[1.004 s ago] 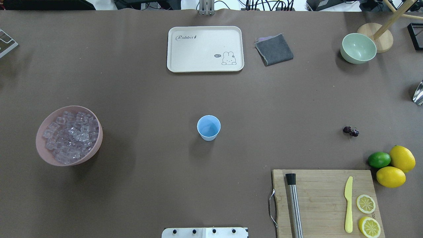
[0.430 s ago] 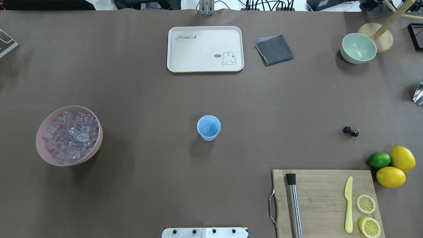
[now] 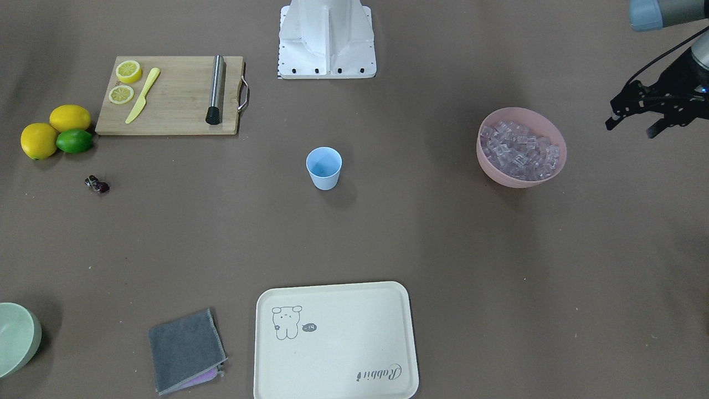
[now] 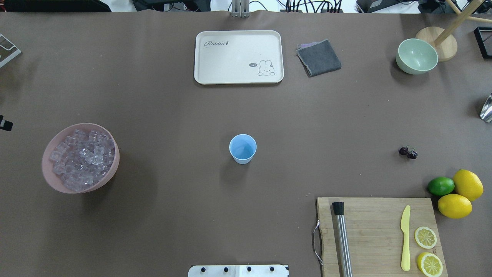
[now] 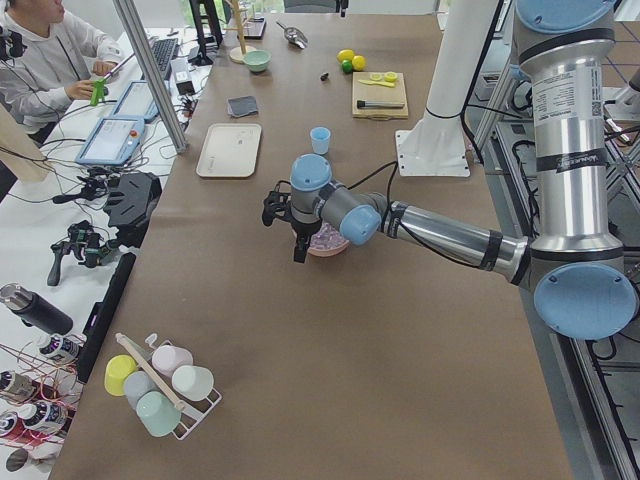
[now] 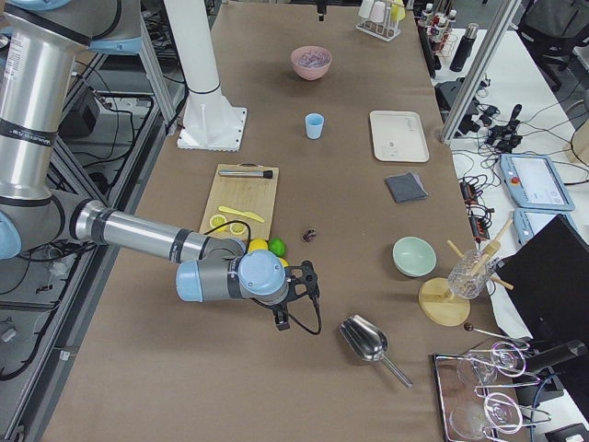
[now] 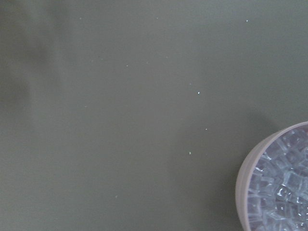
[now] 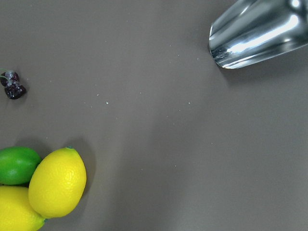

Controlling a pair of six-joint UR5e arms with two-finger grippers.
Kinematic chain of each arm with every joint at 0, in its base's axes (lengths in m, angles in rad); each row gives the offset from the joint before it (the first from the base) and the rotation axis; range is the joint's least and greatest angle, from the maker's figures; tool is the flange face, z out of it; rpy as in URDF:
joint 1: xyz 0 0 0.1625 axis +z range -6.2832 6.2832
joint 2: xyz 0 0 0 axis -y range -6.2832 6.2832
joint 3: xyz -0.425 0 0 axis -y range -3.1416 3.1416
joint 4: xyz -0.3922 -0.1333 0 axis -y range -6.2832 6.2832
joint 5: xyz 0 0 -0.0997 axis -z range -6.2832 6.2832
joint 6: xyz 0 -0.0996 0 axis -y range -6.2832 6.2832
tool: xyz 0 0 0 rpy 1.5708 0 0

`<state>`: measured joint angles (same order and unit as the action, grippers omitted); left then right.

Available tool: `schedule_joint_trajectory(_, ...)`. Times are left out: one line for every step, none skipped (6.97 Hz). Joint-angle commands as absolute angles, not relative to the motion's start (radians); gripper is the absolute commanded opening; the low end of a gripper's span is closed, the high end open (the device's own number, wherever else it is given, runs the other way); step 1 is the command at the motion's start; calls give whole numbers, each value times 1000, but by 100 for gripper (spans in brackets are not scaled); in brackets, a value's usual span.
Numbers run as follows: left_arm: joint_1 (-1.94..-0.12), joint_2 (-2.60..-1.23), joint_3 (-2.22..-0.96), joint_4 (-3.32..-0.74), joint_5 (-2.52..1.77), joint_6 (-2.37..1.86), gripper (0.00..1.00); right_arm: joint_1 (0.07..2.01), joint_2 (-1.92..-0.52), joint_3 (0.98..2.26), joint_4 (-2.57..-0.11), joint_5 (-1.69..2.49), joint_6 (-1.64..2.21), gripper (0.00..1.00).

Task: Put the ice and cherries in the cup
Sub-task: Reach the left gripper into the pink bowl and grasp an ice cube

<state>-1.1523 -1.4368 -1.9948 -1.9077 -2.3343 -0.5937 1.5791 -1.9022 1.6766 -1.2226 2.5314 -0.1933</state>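
Note:
The light blue cup stands upright and empty mid-table; it also shows in the front view. The ice fills a pink bowl on the robot's left side; the left wrist view shows it at the lower right. The dark cherries lie on the table at the right, near the lemons, and show in the right wrist view. My left gripper is open and empty, beside the pink bowl on its outer side. My right gripper shows only in the exterior right view, beyond the lemons; it is open.
A cream tray, a grey cloth and a pale green bowl lie at the far side. A cutting board holds a metal muddler, a yellow knife and lemon slices. Lemons and a lime sit beside it. A metal scoop lies at the right edge.
A tip of my left gripper has come into the overhead view at the left edge, near the pink bowl. Nothing on the table has moved.

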Motion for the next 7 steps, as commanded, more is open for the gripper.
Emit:
schedule_joint_trajectory(-1021, -1477, -2055, -1911, -2329, -821, 89, 1578, -1899, 1664, -1223, 2531, -193, 100)
schedule_joint_trajectory(-959, -1494, -2052, -1928, -2326, -889, 85, 1578, -1899, 1661, -1223, 2531, -193, 100)
schedule_joint_trajectory(-918, -1493, -2043, -1971, -2322, -926, 84, 1578, -1899, 1658, -1223, 2531, -195, 100)
schedule_joint_trajectory(-892, -1493, -2028, -2005, -2321, -949, 83, 1578, -1899, 1658, -1223, 2531, -195, 100)
schedule_joint_trajectory(-861, -1493, -2002, -2046, -2319, -960, 81, 1580, -1899, 1658, -1223, 2531, -195, 100)
schedule_joint_trajectory(-844, -1493, -1970, -2092, -2318, -975, 78, 1580, -1901, 1657, -1223, 2530, -195, 100)
schedule_joint_trajectory(-818, -1491, -1957, -2114, -2280, -973, 74, 1580, -1904, 1657, -1223, 2530, -195, 100)
